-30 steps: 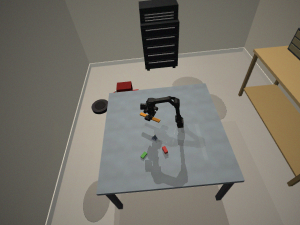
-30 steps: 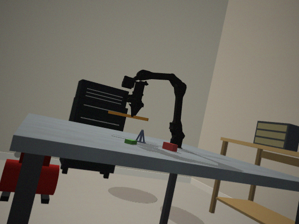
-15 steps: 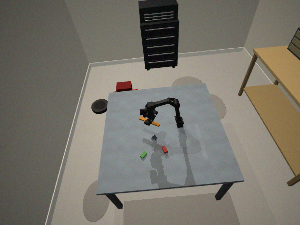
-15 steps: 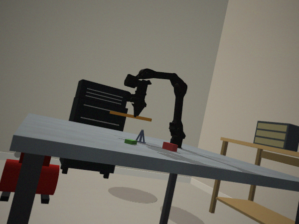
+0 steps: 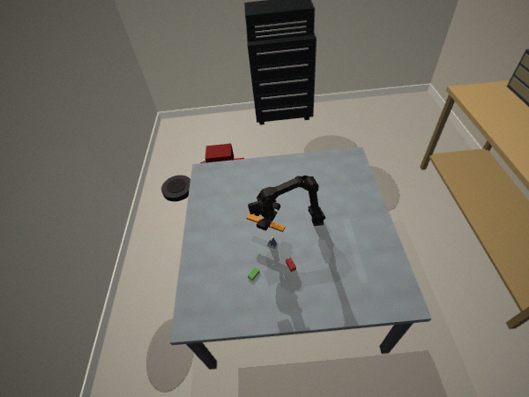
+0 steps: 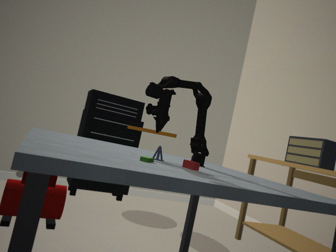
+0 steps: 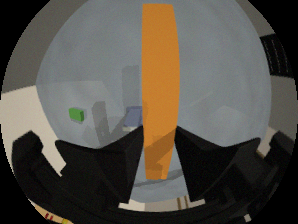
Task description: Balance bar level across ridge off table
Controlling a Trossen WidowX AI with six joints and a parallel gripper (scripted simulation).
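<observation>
1. The gripper (image 6: 160, 129) is clamped on the orange bar (image 6: 141, 129) near its middle, fingers pointing down.
2. The bar hangs in the air above the ridge (image 6: 158, 153), clear of it and of the table (image 6: 84, 165), and looks roughly level in the exterior view.
3. The ridge, a small dark wedge, stands upright on the table.
4. A green block (image 6: 147, 159) lies just beside the ridge.
5. A red block (image 6: 191, 164) lies on the ridge's other side, near the arm's foot.
6. Seen from the wrist, the bar (image 7: 158, 83) runs straight out between the fingers.
</observation>
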